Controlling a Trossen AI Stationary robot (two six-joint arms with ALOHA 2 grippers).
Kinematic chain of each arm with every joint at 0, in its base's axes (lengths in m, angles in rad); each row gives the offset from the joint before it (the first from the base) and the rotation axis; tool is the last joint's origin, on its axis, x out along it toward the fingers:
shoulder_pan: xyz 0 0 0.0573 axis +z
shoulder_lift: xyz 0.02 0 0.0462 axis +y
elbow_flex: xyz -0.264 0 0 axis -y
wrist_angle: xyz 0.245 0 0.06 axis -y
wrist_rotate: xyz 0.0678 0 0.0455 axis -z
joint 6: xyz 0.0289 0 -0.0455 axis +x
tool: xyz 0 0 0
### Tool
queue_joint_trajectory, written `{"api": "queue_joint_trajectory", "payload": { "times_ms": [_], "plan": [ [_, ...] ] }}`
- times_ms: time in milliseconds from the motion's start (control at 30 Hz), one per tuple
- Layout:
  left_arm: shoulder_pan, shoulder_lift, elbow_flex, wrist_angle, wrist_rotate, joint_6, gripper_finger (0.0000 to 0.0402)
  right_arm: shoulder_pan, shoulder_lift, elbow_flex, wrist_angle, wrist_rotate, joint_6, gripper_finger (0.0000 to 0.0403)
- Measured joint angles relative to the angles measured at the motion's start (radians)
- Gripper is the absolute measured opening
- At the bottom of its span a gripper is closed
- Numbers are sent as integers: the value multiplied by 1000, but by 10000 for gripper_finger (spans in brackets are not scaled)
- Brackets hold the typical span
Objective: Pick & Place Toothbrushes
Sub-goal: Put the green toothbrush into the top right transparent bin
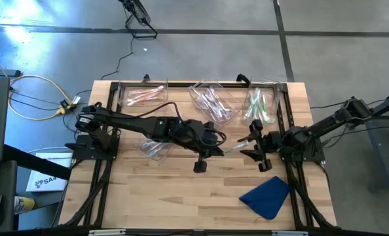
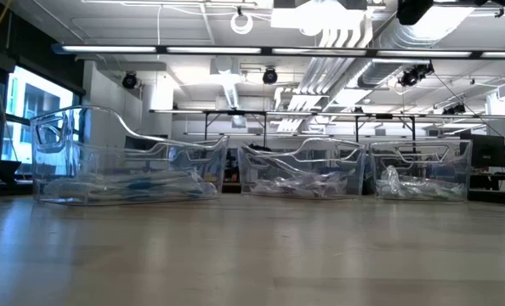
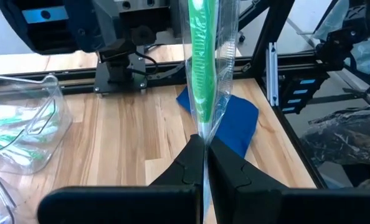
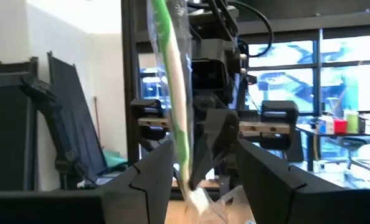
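Note:
A green toothbrush (image 3: pixel 203 68) in a clear wrapper hangs in the air over the table's middle, between my two grippers (image 1: pixel 237 148). My left gripper (image 3: pixel 204 155) is shut on it and reaches in from the table's left (image 1: pixel 222 149). My right gripper (image 4: pixel 203 177) faces it from the right (image 1: pixel 252 142) and is open. The toothbrush's other end (image 4: pixel 175 118) runs between the right gripper's fingers, close to one of them. More toothbrushes lie in clear bins (image 1: pixel 211 101) along the far edge. My left gripper pinches the near end of the toothbrush's clear wrapper (image 3: pixel 204 134) between its two fingertips. The fingers come almost level from the table's left and lie along the brush. The brush sticks straight out beyond them, clear of the table. My right gripper: I cannot tell whether the brush touches its finger (image 4: pixel 157 171).
Three clear bins stand along the far edge, holding pink (image 1: pixel 142 96), pale (image 1: pixel 211 101) and green (image 1: pixel 260 105) brushes. A further clear bin (image 1: pixel 155 145) lies under my left arm. A blue cloth (image 1: pixel 266 196) lies at the near right. Black frame rails run along both table sides.

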State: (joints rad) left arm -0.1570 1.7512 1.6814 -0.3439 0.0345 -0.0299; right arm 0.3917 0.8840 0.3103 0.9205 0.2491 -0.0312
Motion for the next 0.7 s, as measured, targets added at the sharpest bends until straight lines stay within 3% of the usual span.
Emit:
{"api": "queue_joint_trajectory", "payload": {
  "times_ms": [167,333,533,700],
  "plan": [
    [0,0,0,-4,0,0,0,-38,68,4,93,-74,31,166],
    [0,0,0,-4,0,1,0,-60,114,56,94,-78,62,168],
    [0,1,0,-19,-1,2,0,-75,166,118,85,-185,53,168],
    [0,1,0,-21,-3,2,0,-81,172,134,84,-188,50,155]
  ]
}}
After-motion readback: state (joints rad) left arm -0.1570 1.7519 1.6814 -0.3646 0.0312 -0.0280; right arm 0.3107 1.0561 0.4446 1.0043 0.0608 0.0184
